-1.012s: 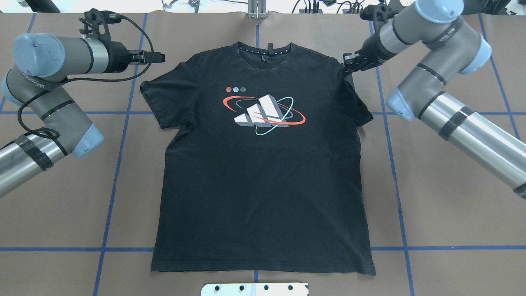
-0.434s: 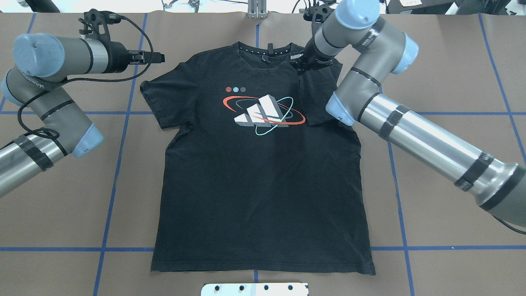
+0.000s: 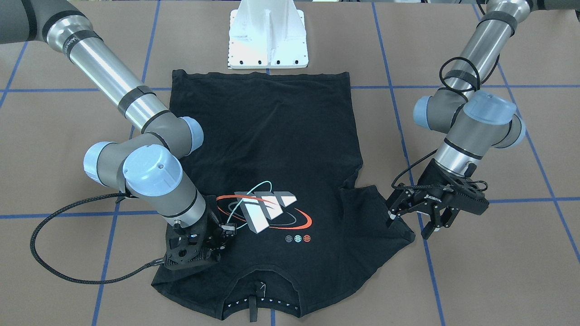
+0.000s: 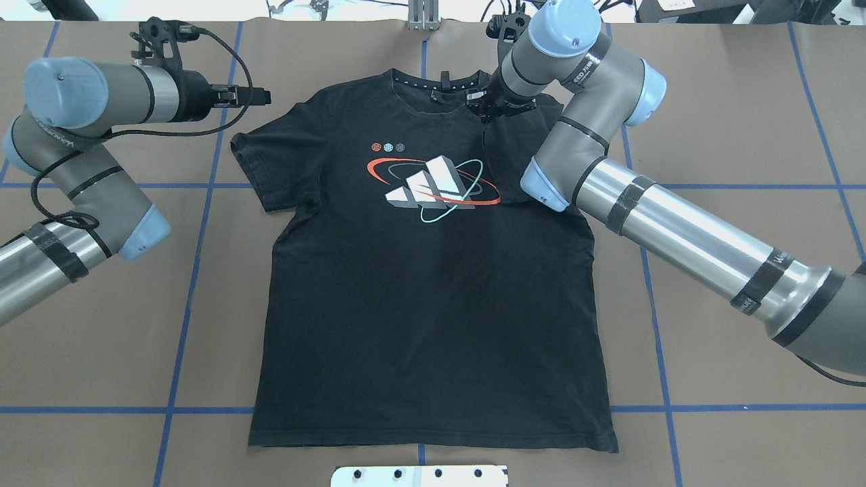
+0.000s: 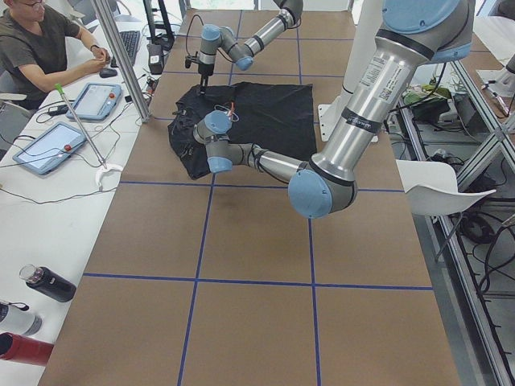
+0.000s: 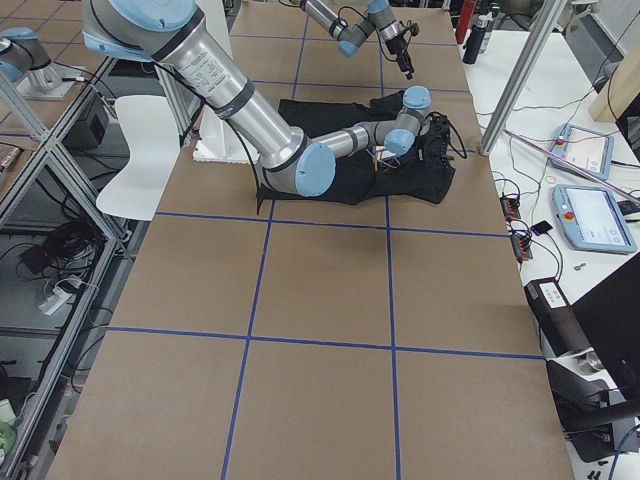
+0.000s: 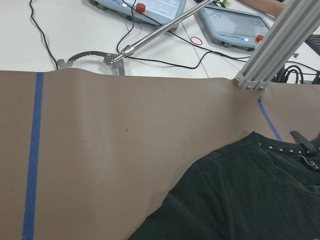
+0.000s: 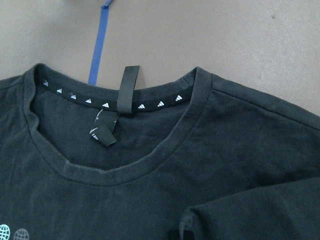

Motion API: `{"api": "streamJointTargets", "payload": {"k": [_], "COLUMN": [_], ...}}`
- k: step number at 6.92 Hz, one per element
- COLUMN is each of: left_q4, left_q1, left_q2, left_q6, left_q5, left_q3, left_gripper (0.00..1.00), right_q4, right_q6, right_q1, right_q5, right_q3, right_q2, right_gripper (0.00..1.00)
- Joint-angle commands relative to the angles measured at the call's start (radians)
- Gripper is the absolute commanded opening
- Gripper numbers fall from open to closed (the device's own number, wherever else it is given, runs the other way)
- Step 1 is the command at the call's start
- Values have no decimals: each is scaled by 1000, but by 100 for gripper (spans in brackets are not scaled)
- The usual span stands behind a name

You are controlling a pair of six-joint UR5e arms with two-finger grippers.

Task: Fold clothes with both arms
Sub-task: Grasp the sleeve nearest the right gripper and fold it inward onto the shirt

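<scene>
The black T-shirt (image 4: 433, 304) lies flat on the brown table, logo (image 4: 433, 182) up, collar (image 8: 125, 170) at the far edge. My right gripper (image 4: 482, 109) is low over the chest just right of the collar and is shut on the right sleeve (image 4: 506, 169), which is doubled inward over the shirt. In the front-facing view this gripper (image 3: 224, 232) sits beside the logo. My left gripper (image 3: 411, 224) hangs open over the outer edge of the left sleeve (image 3: 376, 213) with nothing in it. The left wrist view shows the left shoulder (image 7: 240, 200).
The white pedestal base (image 3: 268, 34) stands at the hem side of the shirt. Blue tape lines (image 4: 186, 297) cross the table. An aluminium post (image 7: 280, 45) rises past the collar. A seated person (image 5: 40, 48) and tablets (image 5: 96, 100) are at a side bench.
My right gripper has moved left from the shirt's right shoulder toward the collar, pulling the right sleeve inward over the chest. The left arm has not moved.
</scene>
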Motion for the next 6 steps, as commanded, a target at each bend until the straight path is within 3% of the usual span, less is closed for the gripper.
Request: {"api": "streamJointTargets", "payload": {"k": [1,3,6], "left_q4": [1,1,9], "left_q1": [8,19,43], "left_q2": [0,0,0], "left_q6": [-5,-5,-2], "left_q5": [9,40,64], "left_q3": [48,108,137], "left_gripper": [98,96,71], "right_q4": [1,0,0], "right_q6": [61,132,157], "right_q1": [4,4,34], "right_q5": [7,9,47], "right_q3": [41,68,88], "right_q2": [-4,-7,-14], "right_gripper": [100,100,100]}}
